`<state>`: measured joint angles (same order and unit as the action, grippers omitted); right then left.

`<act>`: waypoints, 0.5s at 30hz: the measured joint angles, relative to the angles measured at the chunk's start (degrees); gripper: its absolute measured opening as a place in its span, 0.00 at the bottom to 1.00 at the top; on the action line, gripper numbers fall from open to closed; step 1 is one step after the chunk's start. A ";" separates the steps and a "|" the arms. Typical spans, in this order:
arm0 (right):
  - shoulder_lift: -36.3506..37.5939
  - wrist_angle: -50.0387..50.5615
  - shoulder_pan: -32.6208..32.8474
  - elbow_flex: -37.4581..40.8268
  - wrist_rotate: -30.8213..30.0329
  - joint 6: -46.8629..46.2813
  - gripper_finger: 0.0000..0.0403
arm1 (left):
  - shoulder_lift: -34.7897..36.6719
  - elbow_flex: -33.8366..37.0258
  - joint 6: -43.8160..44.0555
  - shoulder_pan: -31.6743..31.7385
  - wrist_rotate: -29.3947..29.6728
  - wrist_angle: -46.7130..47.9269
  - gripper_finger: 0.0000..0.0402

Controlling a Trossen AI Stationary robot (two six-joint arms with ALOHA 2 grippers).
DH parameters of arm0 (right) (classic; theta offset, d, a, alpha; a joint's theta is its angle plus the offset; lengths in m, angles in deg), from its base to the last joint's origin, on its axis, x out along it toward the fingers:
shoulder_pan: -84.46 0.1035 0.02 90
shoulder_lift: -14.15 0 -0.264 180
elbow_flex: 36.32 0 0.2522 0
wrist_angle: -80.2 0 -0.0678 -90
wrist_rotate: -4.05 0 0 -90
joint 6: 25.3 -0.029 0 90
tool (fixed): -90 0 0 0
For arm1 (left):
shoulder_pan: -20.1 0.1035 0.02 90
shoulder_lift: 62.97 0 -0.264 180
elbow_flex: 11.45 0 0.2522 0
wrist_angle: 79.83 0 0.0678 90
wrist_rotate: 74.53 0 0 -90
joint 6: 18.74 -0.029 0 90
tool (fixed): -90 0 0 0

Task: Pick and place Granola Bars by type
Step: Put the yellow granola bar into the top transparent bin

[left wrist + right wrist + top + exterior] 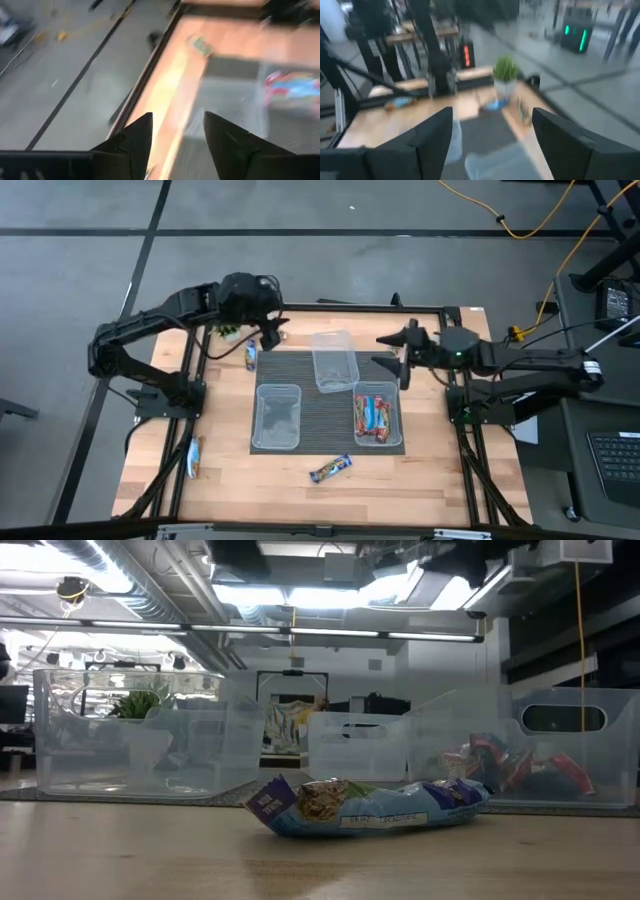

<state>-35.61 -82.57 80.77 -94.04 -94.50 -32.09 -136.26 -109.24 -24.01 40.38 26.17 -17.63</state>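
Note:
Several granola bars, red-orange and blue, lie in the right-hand clear tub [377, 418], [520, 768], [294, 89]. One blue bar [331, 468] lies flat on the wood near the table's near edge and fills the low view's front [365, 805]. Another blue bar [250, 355], [495, 104] lies at the mat's far left corner, and one more [194, 457] lies by the left edge. My left gripper [272, 332], [177, 125] hangs open above the far left corner bar, touching nothing. My right gripper [382, 350], [492, 130] is open in the air beside the far tub.
Two more clear tubs stand on the dark mat: one near left [277, 417], one at the far middle [335, 360]. A small green potted plant [506, 70], [230, 330] stands at the far left, partly under my left arm. Bare wood lies along the near edge.

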 joint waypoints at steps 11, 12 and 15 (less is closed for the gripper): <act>3.06 -3.74 0.22 0.00 -1.44 11.68 0.68 | -0.38 12.98 12.63 9.96 1.54 8.81 0.43; 3.06 -3.96 0.22 0.00 -1.42 12.57 0.68 | -0.38 14.39 12.83 10.49 1.89 8.15 0.43; 3.06 -4.81 -0.25 0.02 -1.38 16.04 0.68 | -1.27 17.42 9.45 12.17 1.85 2.62 0.43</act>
<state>-32.55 -87.38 80.52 -94.02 -95.88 -16.06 -137.53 -91.82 -14.56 52.55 28.02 -15.01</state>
